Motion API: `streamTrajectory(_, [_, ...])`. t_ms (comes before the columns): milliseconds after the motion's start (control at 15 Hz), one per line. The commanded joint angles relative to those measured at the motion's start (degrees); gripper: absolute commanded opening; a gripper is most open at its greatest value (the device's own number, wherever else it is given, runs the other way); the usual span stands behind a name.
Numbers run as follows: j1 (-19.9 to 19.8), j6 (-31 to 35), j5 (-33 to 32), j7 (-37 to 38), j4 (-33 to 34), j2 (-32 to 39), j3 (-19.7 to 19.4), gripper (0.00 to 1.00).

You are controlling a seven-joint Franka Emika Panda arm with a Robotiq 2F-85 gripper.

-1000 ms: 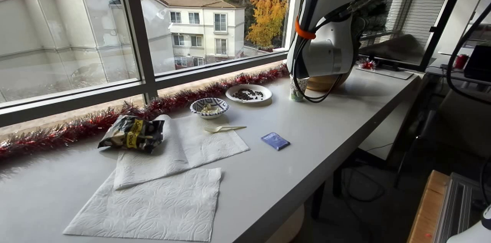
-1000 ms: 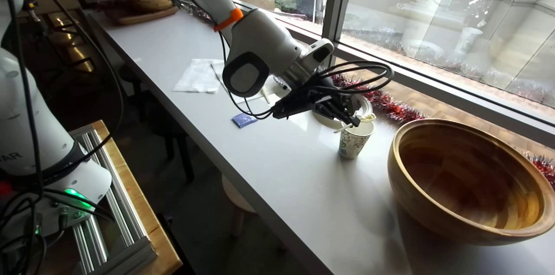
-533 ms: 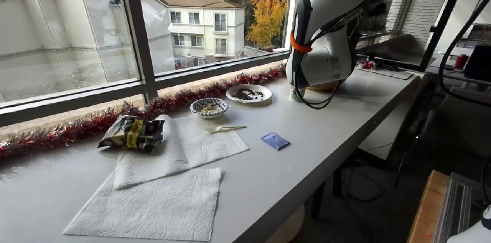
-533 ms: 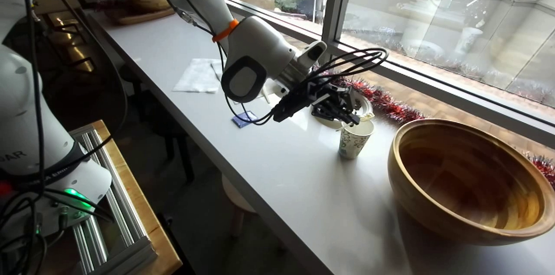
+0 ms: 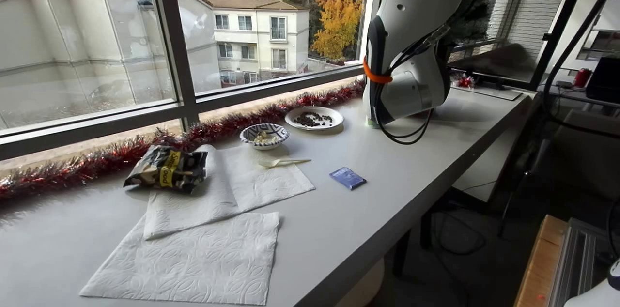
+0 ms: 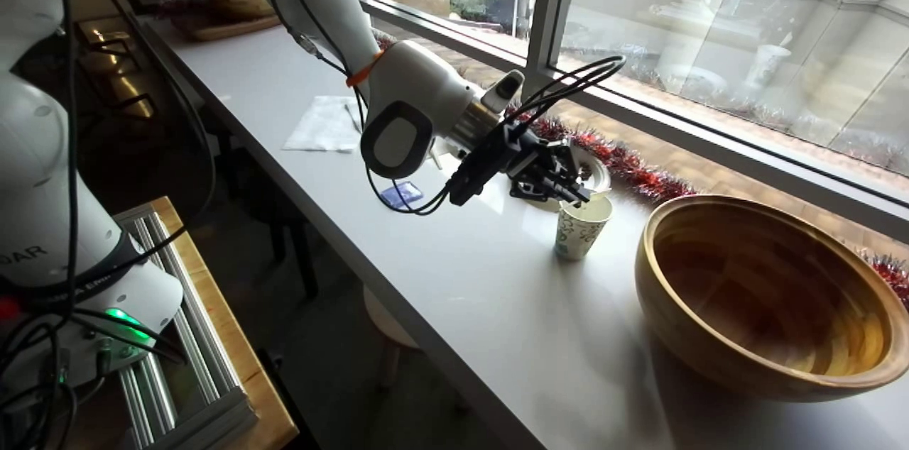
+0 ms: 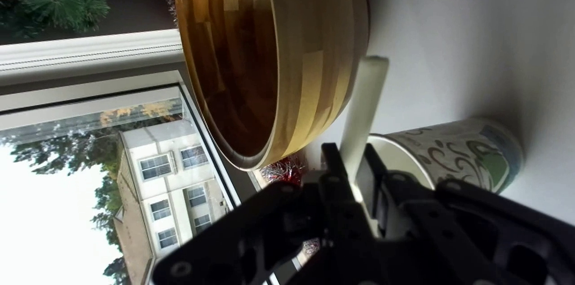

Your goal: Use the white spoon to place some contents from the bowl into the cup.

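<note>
Nearest me, the big wooden bowl (image 6: 767, 287); just past it the cup (image 6: 579, 233) stands upright, and look, the gripper (image 7: 353, 155) is clamped narrow on the white spoon (image 7: 364, 105), right by the cup's mouth; beyond sits a plate (image 5: 337, 118) of dark bits (image 5: 306, 118), then the patterned bowl (image 5: 261, 128) with pale pieces (image 5: 266, 138)

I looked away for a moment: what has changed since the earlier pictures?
In both exterior views the arm has dipped; the gripper has rolled at the cup, turning the white spoon with it. Nothing was taken hold of or let go: the spoon remains gripped. Whether anything fell into the cup, I can't tell. The cup, patterned bowl and plate haven't moved.
</note>
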Motion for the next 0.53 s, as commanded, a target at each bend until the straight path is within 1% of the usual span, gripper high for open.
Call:
streamTrajectory(0, [2.19,1.02,0.69,-1.98,-1.11,1.93,-2.2,0.03])
streamTrajectory(67, [3.29,0.25,-2.08,1.42,-1.47,2.74,-3.94,0.03])
streamTrajectory(133, [3.35,0.11,-2.63,2.05,-1.26,2.34,-4.02,0.03])
streamTrajectory(333, [5.72,-2.53,-2.51,3.83,-1.07,1.04,-6.28,0.03])
streamTrajectory(400, [7.02,-4.51,-2.6,4.49,-1.26,0.35,-7.44,0.03])
streamTrajectory(467, [6.92,-6.69,-0.23,1.47,-0.85,-2.24,-6.24,0.03])
